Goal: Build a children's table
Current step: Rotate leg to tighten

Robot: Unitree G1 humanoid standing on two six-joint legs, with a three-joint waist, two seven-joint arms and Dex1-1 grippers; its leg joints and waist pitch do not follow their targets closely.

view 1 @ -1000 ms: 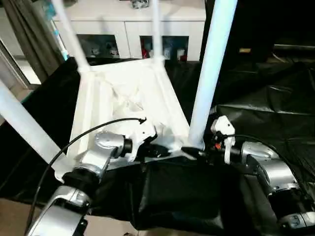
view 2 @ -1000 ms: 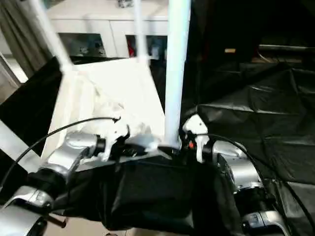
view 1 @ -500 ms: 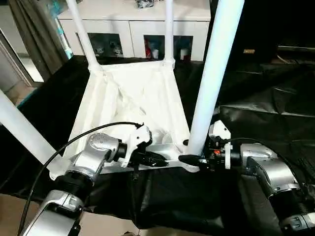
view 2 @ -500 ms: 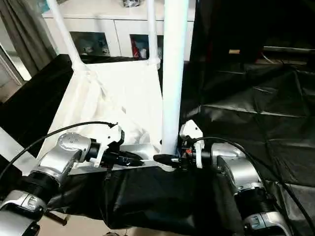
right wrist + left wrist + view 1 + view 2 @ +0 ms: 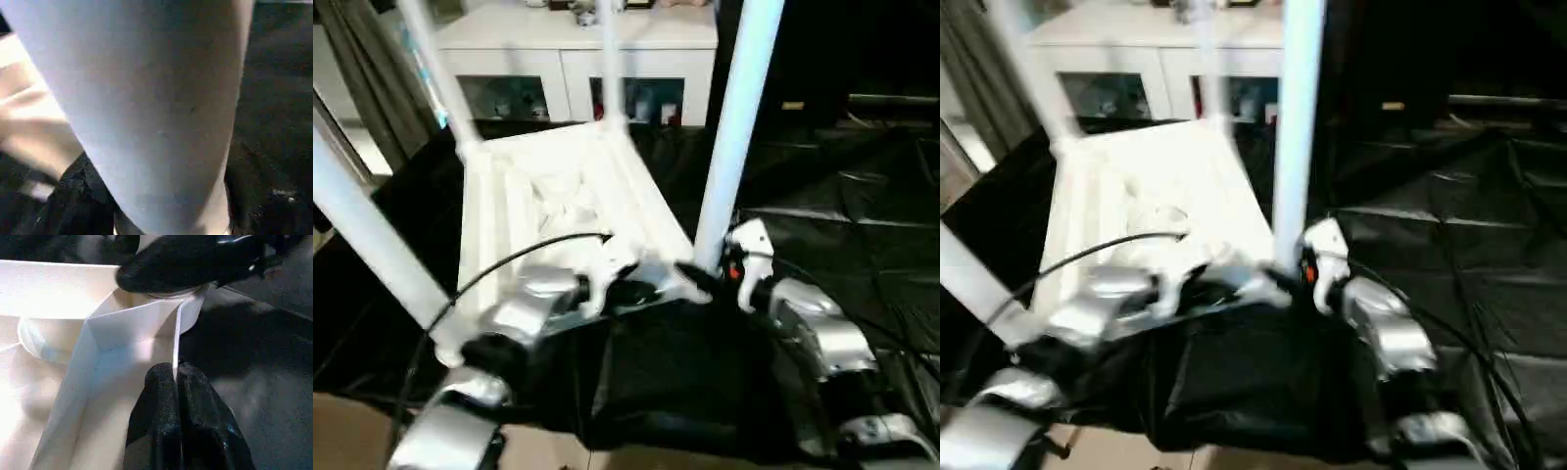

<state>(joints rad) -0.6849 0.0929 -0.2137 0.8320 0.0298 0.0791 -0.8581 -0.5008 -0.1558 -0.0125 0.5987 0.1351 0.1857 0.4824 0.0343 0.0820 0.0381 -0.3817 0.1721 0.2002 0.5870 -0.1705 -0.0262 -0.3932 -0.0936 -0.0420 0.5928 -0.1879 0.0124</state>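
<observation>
Gripping: left gripper (image 5: 175,382) pinched shut on children's table (image 5: 558,186) rim rib; right gripper (image 5: 697,281) straddles the near upright leg (image 5: 734,137) base, grip unclear.

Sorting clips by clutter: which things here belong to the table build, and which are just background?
Part of the job:
- upturned white table top
- near right leg
- near left leg
- two far legs
- left gripper
- right gripper

Background:
- black cloth
- white cabinet
- curtain
</observation>
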